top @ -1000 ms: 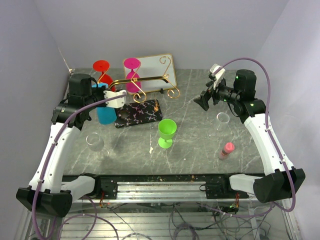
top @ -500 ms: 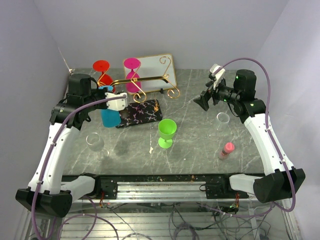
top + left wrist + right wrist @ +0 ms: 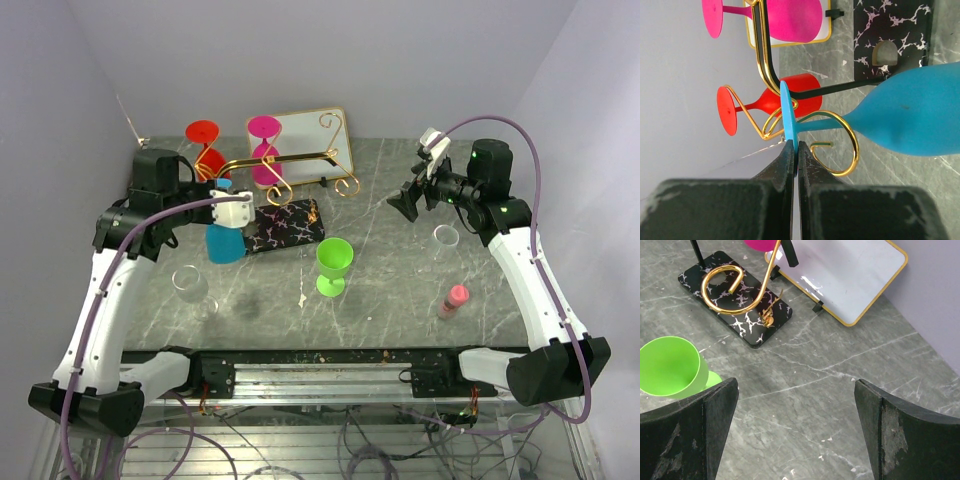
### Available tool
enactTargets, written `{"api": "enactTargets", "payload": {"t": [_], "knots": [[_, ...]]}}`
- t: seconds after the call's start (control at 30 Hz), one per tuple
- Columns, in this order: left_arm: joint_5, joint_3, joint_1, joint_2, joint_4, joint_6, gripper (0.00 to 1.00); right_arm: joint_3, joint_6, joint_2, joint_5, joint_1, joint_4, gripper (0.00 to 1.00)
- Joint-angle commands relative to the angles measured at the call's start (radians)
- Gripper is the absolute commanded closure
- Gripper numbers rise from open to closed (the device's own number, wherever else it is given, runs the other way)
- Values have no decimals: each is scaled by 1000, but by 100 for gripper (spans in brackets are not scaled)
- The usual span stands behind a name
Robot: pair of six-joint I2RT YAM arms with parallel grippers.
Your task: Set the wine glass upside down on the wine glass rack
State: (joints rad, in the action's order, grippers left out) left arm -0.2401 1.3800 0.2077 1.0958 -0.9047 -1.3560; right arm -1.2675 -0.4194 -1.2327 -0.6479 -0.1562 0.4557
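Note:
My left gripper (image 3: 224, 192) is shut on the foot of a blue wine glass (image 3: 224, 243). It holds the glass bowl-down at the near side of the wine glass rack's left end, above the near-left corner of its black marbled base (image 3: 290, 225). In the left wrist view my gripper (image 3: 793, 147) pinches the thin blue foot (image 3: 785, 107). The glass's stem crosses a gold scroll end (image 3: 852, 147) and its bowl (image 3: 912, 117) is at the right. A pink glass (image 3: 266, 150) hangs on the rack. My right gripper (image 3: 408, 203) is open and empty, far right of the rack (image 3: 735, 287).
A red glass (image 3: 205, 140) is behind the rack's left end. A gold-rimmed white tray (image 3: 310, 130) leans at the back. A green glass (image 3: 333, 265) stands mid-table. Clear glasses stand at the left (image 3: 190, 285) and right (image 3: 446, 236). A pink bottle (image 3: 454, 298) is near right.
My left gripper has carried the blue glass a little right and toward the near edge, its bowl now lower over the base's corner. The right arm has not moved.

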Motion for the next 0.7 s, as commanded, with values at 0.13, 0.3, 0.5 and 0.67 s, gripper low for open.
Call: {"api": "enactTargets", "payload": {"t": [0.13,0.3,0.5,0.67], "knots": [[-62,65,8,-31,-78,8,93,7,-5,11,-18,4,-9,0],[-41,67,6,-44,-107,4,93,6,-5,9,-22,6,-8,0],[4,59,8,-58,-125,4,93,8,-7,8,-25,7,-8,0],[36,57,8,-66,-140,10,93,10,-9,7,-28,7,-8,0]]}}
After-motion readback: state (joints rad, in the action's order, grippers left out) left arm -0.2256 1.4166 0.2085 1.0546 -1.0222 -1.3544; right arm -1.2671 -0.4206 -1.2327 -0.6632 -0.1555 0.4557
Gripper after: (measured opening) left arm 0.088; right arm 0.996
